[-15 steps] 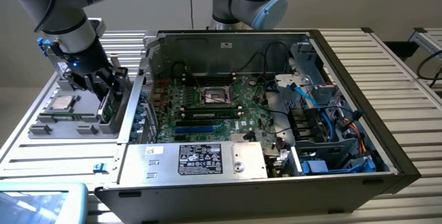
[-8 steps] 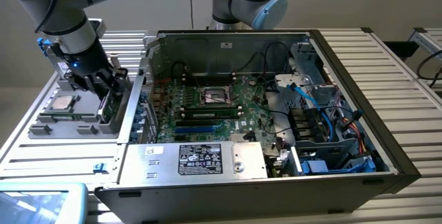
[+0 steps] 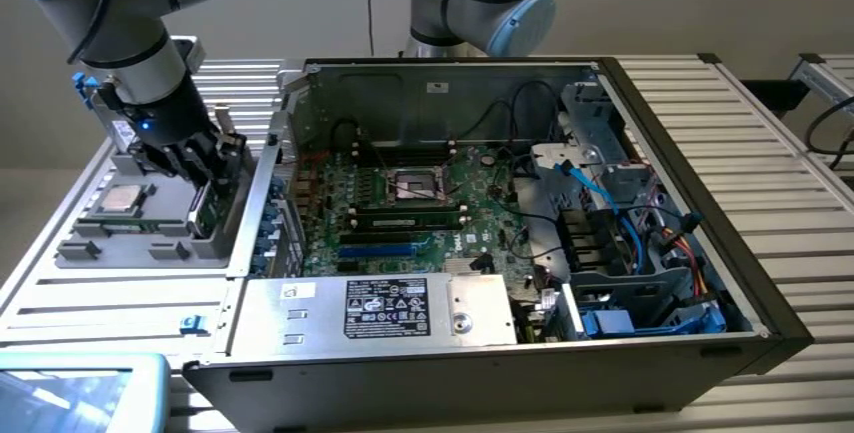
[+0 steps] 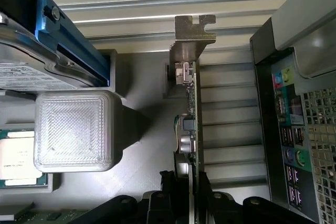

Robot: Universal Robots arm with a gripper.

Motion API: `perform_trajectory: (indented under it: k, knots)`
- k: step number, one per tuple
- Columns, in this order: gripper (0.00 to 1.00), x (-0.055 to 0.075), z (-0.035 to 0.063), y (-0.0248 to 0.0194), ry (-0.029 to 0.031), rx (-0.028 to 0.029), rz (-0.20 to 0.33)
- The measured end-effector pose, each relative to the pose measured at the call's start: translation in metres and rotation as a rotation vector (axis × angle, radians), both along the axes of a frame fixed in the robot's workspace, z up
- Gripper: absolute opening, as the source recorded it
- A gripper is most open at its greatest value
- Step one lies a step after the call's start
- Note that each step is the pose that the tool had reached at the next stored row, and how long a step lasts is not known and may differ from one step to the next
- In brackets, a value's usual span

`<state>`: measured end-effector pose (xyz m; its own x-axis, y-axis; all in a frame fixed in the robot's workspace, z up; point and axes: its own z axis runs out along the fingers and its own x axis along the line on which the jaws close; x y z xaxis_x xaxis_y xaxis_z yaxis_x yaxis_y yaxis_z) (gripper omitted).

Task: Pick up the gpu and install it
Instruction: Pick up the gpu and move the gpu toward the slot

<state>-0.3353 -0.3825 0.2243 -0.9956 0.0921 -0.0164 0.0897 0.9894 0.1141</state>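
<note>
Grey parts tray (image 3: 94, 245) at 9 o'clock of pc case (image 3: 441, 78). Gripper (image 4: 185, 179) low over tray, clamped on gpu (image 4: 190, 103). gpu on edge in tray slot, likely so top edge is grabbable. Case on its side, motherboard (image 3: 467, 178) facing up.

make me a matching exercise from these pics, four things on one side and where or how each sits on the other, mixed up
Things:
1. gpu
2. processor chip
3. power supply
4. hard drive

Place or state:
a. lying flat in the grey tray
b. inside the computer case, black label on top
c. standing on edge in the grey tray, metal bracket at one end
d. blue rail along its side

Pairs: 1-c, 2-a, 3-b, 4-d
</note>
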Motion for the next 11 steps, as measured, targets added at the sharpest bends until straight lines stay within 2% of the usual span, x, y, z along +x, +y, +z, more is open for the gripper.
perform_trajectory:
  k: [2, 5, 11]
  knots:
    - [0.29, 0.000, 0.0001, 0.0000, 0.0000, 0.0023, 0.000]
    - [0.29, 0.000, 0.0046, -0.0001, 0.0010, 0.0133, 0.000]
    - [0.29, 0.000, 0.0287, -0.0007, 0.0016, 0.0158, 0.000]
